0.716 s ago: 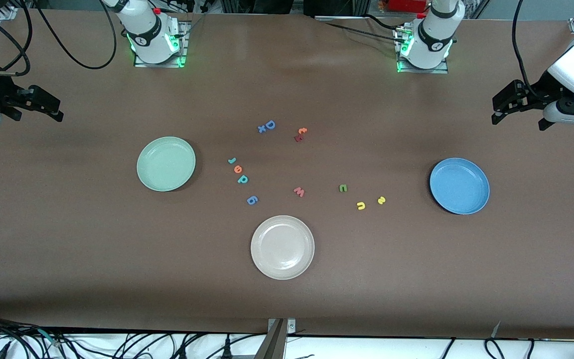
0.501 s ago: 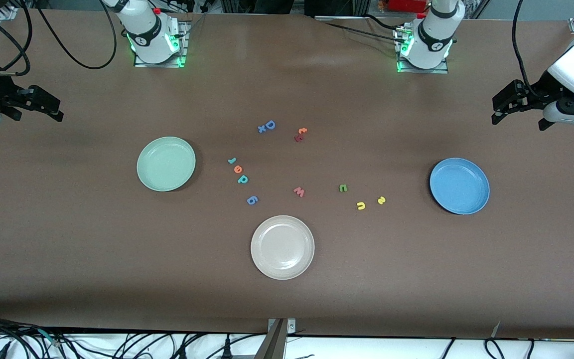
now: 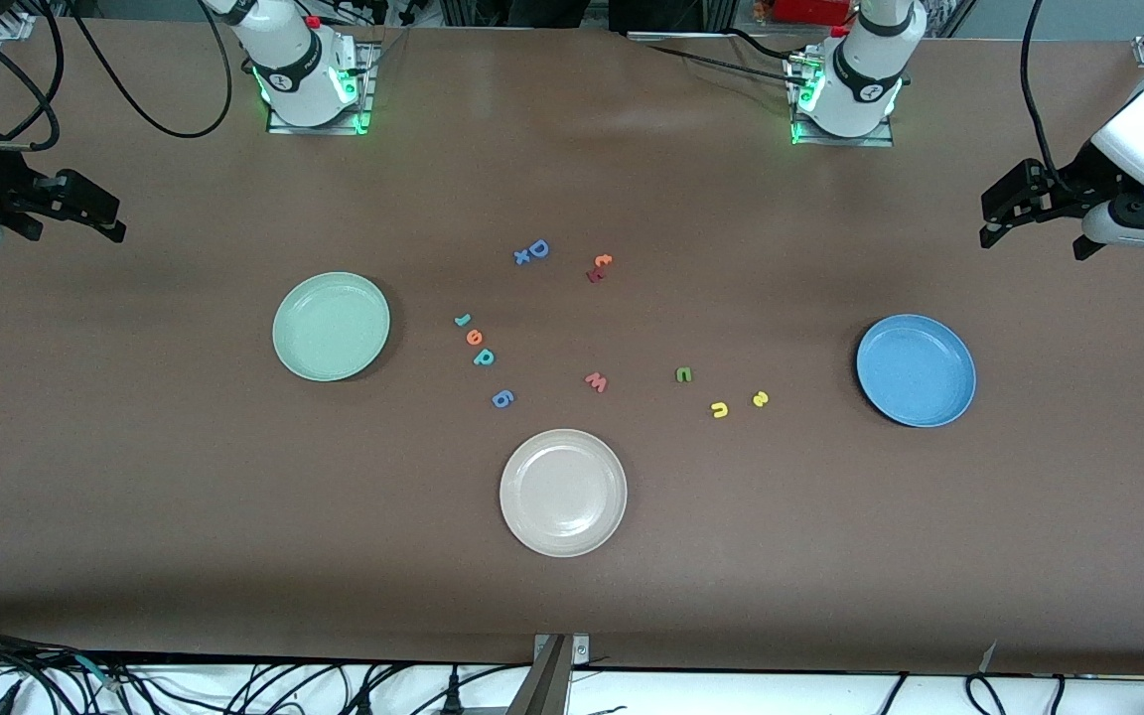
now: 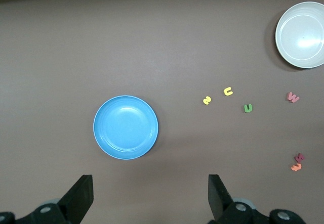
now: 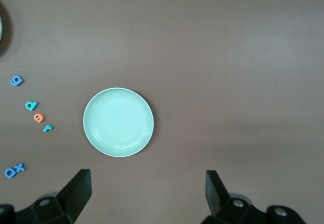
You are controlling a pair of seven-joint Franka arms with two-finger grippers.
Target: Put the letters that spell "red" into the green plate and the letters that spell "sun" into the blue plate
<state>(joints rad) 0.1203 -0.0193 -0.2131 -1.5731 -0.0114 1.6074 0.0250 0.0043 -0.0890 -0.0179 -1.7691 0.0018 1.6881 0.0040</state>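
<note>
The green plate (image 3: 331, 327) (image 5: 118, 122) lies empty toward the right arm's end. Beside it in a short row lie the teal r (image 3: 461, 320) (image 5: 47, 128), orange e (image 3: 476, 338) (image 5: 39, 117) and teal d (image 3: 484, 357) (image 5: 31, 105). The blue plate (image 3: 916, 370) (image 4: 125, 127) lies empty toward the left arm's end, with the yellow s (image 3: 760, 399) (image 4: 206, 100), yellow u (image 3: 719, 409) (image 4: 228, 91) and green n (image 3: 683, 374) (image 4: 247, 107) beside it. My left gripper (image 3: 1034, 238) (image 4: 150, 193) and right gripper (image 3: 75, 223) (image 5: 148, 191) hover open and empty over bare table at their own ends.
A cream-white plate (image 3: 563, 493) lies nearest the front camera in the middle. Other loose letters: a blue g (image 3: 501, 399), a pinkish w (image 3: 596, 381), a blue D (image 3: 538, 248) with a small x (image 3: 521, 257), and an orange and dark red pair (image 3: 598, 268).
</note>
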